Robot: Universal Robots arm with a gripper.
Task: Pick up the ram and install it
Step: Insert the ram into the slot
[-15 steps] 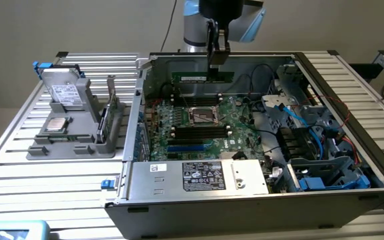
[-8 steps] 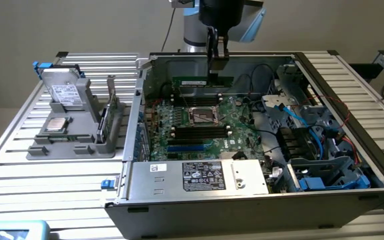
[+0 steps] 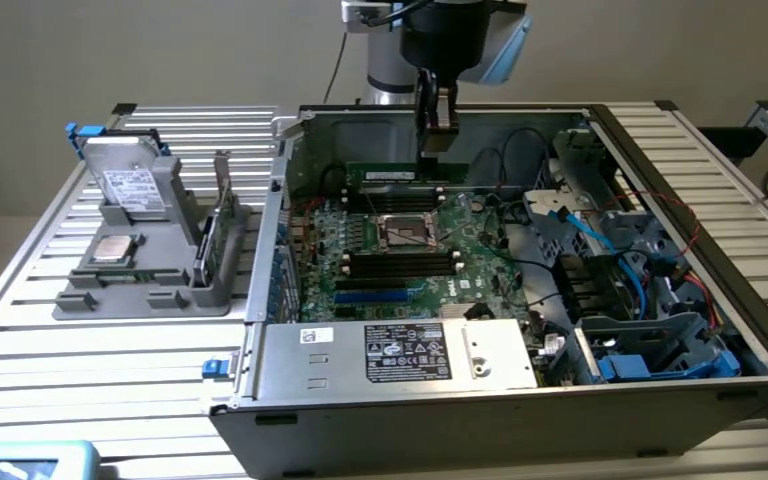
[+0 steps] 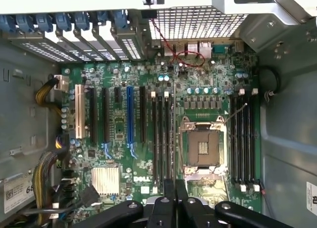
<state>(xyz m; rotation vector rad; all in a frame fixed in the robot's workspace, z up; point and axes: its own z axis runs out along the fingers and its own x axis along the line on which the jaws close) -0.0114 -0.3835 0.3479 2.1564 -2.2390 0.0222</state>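
The fingers [image 4: 168, 196] are clenched close together, and as far as I can tell they are pinching the top edge of the ram [image 3: 404, 176] between them. The gripper [image 3: 435, 155] hangs straight down into the open computer case [image 3: 518, 400].

The ram, a thin green stick with a white label, is held on edge in the air just beside the CPU socket [image 3: 408, 232], on the side of the socket nearest to the exterior camera. It runs parallel to the socket's edge, over the memory slots there. It is not seated yet.

In the wrist view the gripper [image 4: 174, 183] lines up with the black memory slots [image 4: 163, 134] next to the CPU socket [image 4: 203, 149].

What worries me from here:
- The grip looks slightly off the stick's middle, so a downward push could seat one end and leave the other end raised.
- If the stick's notch misses the slot's key, force could bend the board or crack the slot.
- The socket is open with its contacts bare, so a sideways slip toward it could damage them.
- Black cables [image 3: 498, 165] lie near the socket and could snag the fingers.
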